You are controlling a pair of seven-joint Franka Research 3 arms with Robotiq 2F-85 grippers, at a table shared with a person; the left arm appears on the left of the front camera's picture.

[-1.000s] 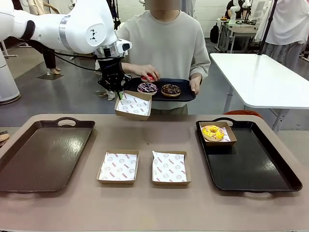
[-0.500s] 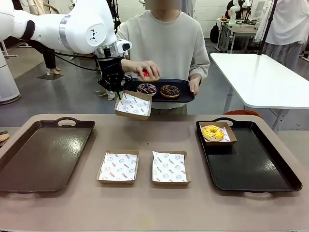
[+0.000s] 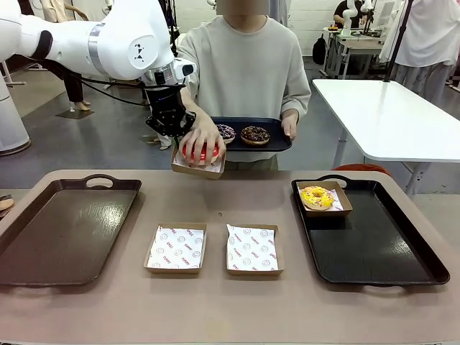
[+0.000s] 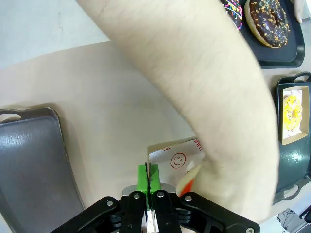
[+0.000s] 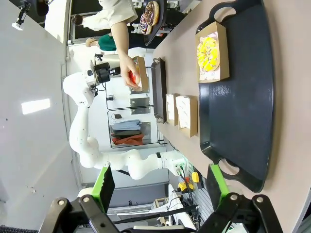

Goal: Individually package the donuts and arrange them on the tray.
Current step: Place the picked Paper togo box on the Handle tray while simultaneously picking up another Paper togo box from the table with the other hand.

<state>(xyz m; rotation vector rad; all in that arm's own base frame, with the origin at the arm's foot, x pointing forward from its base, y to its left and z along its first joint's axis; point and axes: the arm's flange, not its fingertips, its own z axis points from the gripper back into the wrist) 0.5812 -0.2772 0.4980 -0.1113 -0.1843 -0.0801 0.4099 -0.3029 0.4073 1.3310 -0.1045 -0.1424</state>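
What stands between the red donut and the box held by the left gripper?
Nothing visible does. The person's hand holds the red donut right at the box, which the left gripper pinches by its rim.

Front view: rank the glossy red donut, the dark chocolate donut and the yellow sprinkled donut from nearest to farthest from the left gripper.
1. Glossy red donut, under the person's hand in the cardboard box the left gripper holds.
2. Dark chocolate donut, farther right on the small black tray the person carries.
3. Yellow sprinkled donut, boxed on the large black tray, far right.
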